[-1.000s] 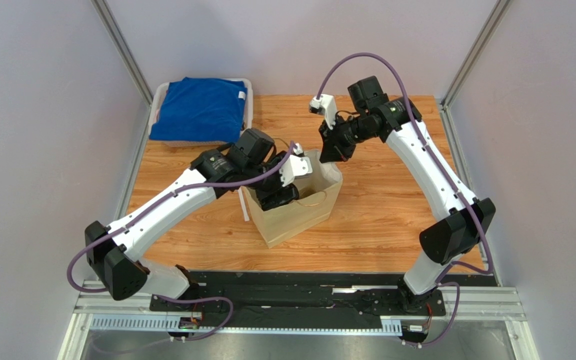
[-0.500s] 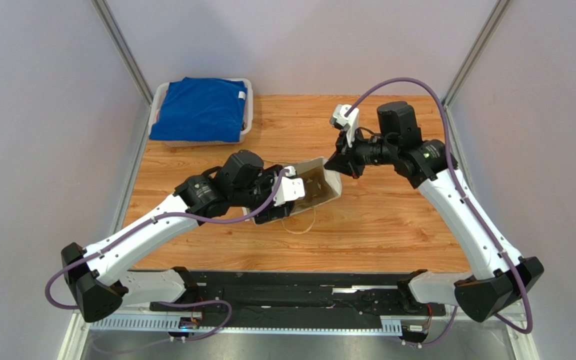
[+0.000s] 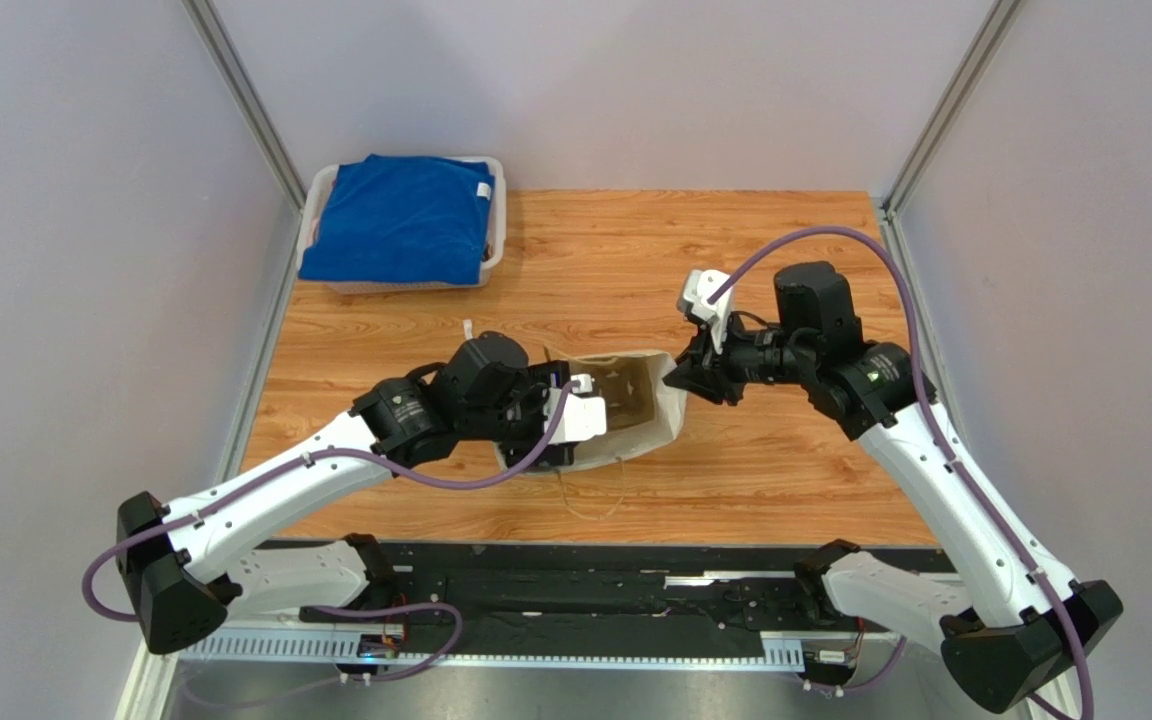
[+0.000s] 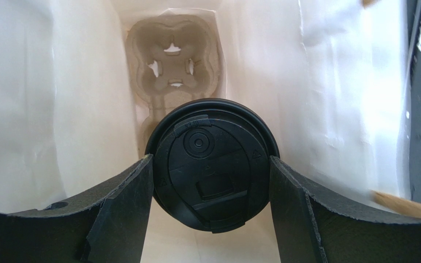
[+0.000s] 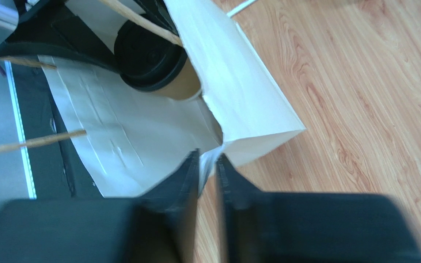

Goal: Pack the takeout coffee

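The takeout coffee, a brown paper cup with a round black lid, sits between the fingers of my left gripper inside the white paper bag. The left gripper is shut on the cup by its lid. The bag is upright, with its mouth facing up. A grey-brown pulp cup tray lies at the bag's bottom, beyond the cup. My right gripper is shut on the bag's rim, and in its wrist view the gripper pinches the paper edge.
A white bin holding a blue cloth stands at the back left. A thin white straw lies on the wooden table behind the left arm. The bag's twine handles hang loose near the black base rail.
The bag went from tilted to more upright and shifted toward the front. Both arms moved with it, the left gripper staying inside and the right staying at the rim.
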`<state>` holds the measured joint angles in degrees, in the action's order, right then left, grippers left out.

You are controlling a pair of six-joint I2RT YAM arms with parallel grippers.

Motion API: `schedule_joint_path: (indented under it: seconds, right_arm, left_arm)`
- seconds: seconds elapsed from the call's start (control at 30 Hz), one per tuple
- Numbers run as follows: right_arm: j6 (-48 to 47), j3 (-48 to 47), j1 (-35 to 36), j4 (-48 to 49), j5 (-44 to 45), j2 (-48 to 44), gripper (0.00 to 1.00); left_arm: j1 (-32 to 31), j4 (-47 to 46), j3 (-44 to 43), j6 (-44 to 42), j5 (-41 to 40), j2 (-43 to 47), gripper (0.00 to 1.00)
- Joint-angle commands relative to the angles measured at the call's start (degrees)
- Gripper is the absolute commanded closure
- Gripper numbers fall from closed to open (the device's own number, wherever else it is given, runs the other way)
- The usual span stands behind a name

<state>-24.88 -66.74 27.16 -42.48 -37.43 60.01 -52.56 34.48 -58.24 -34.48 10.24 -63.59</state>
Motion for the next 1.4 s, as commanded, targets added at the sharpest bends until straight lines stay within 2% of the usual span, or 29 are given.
schedule_joint_path:
  seconds: [0.0,0.07,0.1,0.2,0.37,0.53,0.63,0.73,0.8,0.9,0.93,1.0,1.03,1.07,1.37]
  right_arm:
    - [-4.2,-5.49,0.26,-5.94,1.48,1.86,0.54]
    - [-5.08,-10.67,0.09,-7.52,1.84,5.11,0.38]
    - [-5.35,-12.61,0.26,-7.97,1.49,6.25,0.27]
    - [-7.45,-19.2,0.26,-9.29,-1.23,10.73,0.16]
    - [-13.41,-24.31,0.97,-12.97,-6.86,15.05,0.16]
    - [-21.51,-23.35,4.65,-16.05,-9.32,14.09,0.12]
    - [-24.77,-21.07,5.97,-16.41,-8.72,13.21,0.11]
    - [-23.81,-20.01,7.82,-12.82,-4.43,14.25,0.12]
    - [-22.94,-20.09,8.96,-11.58,-2.92,16.09,0.19]
    - [-21.27,-20.45,10.45,-9.73,0.51,18.38,0.41]
    - [-20.74,-20.36,10.89,-9.03,1.39,18.74,0.6]
    - [-20.2,-20.27,11.6,-8.85,2.27,19.27,0.76]
    - [-19.25,-19.92,11.69,-8.33,2.45,19.1,0.94]
    - [-18.45,-19.48,12.04,-7.45,2.54,18.83,1.0]
    - [-11.95,-13.77,14.24,1.78,5.7,13.65,1.0]
  left_arm:
    - [-1.41,-0.73,1.99,-3.57,1.98,2.16,0.82]
    - [-1.41,-0.64,1.9,-4.02,2.06,1.98,0.82]
    - [-1.41,-0.55,1.81,-4.36,2.06,1.63,0.82]
    - [-1.41,-0.56,1.03,-4.81,1.89,1.28,0.82]
    - [-1.41,-0.2,0.76,-4.55,1.98,1.02,0.83]
    - [-1.41,0.33,0.58,-3.84,1.89,0.93,0.83]
    - [-1.41,0.41,0.32,-3.84,1.71,0.66,0.83]
    - [-1.41,0.41,0.23,-3.93,1.54,0.66,0.83]
    - [-1.41,0.41,0.23,-4.02,1.8,0.49,0.83]
    - [-1.41,-0.02,0.23,-4.45,1.8,0.14,0.83]
    - [-1.41,-0.37,0.23,-4.46,1.45,-0.13,0.83]
    - [-1.41,-1.25,0.32,-4.89,0.31,-0.13,0.83]
    - [-1.41,-1.6,0.32,-5.16,-0.04,-0.04,0.83]
    - [-1.41,-2.83,0.49,-5.33,-0.74,-0.04,0.83]
    - [-3.69,-10.13,0.76,-7.62,-3.3,0.58,0.83]
